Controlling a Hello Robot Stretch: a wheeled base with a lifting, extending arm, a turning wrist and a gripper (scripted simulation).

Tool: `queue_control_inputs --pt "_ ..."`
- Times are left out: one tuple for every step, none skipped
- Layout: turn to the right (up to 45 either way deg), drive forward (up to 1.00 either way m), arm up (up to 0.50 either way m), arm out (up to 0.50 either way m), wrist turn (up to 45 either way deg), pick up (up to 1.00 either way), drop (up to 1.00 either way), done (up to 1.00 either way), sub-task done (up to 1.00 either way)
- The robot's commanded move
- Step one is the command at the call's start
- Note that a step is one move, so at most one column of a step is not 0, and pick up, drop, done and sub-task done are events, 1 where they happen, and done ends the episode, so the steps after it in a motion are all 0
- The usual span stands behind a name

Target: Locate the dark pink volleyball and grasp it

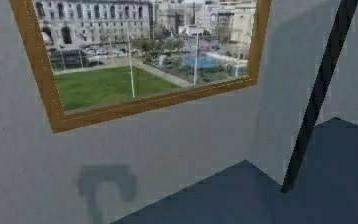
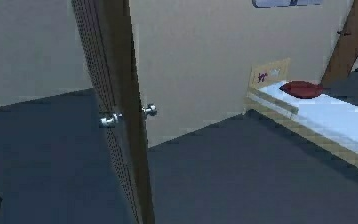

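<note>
One open wooden door (image 2: 117, 60), dark blue floor (image 2: 217, 180), low bed (image 2: 327, 110), framed window (image 1: 137, 50), hand state: cannot tell

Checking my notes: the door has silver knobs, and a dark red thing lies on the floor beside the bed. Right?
No. The arm side view shows the dark red thing on the bed, not on the floor. The door does have silver knobs.

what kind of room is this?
Probably a bedroom: a wood-framed bed with a dark red cushion on it, an open door, and a window overlooking city buildings.
</note>
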Motion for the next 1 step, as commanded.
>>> queue_control_inputs --pt "18.0 0.00 0.00 0.00 0.0 0.00 0.00 0.00 0.00"
